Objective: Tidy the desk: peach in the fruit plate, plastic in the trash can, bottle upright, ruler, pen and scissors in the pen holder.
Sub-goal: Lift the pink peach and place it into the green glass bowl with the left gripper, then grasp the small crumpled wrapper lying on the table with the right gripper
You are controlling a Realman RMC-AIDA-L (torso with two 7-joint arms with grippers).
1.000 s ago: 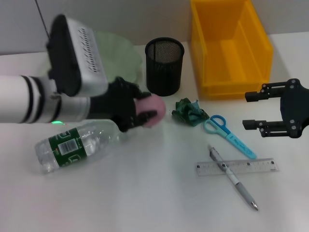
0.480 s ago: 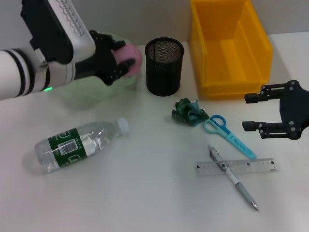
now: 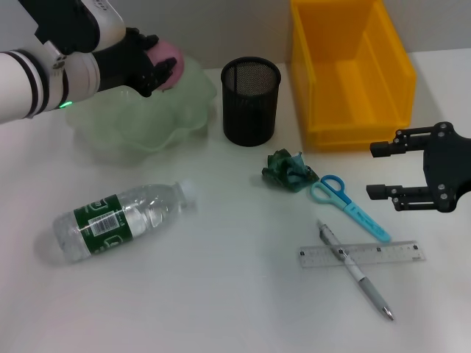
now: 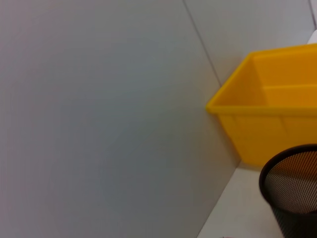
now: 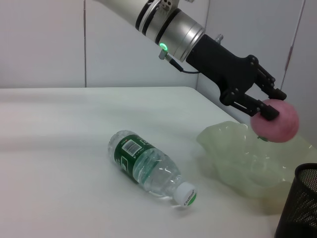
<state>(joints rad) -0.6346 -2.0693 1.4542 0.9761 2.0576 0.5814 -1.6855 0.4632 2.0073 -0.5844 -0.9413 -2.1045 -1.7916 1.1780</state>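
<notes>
While gripped, peach [image 3: 166,57] within left hand [image 3: 151,65].

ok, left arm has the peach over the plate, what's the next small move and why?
Probably lower a little and open. The left gripper holds the peach above the fruit plate, clear of its rim, not yet resting in it. Releasing from lower down should keep it from rolling out. The right gripper waits open near the scissors.
</notes>
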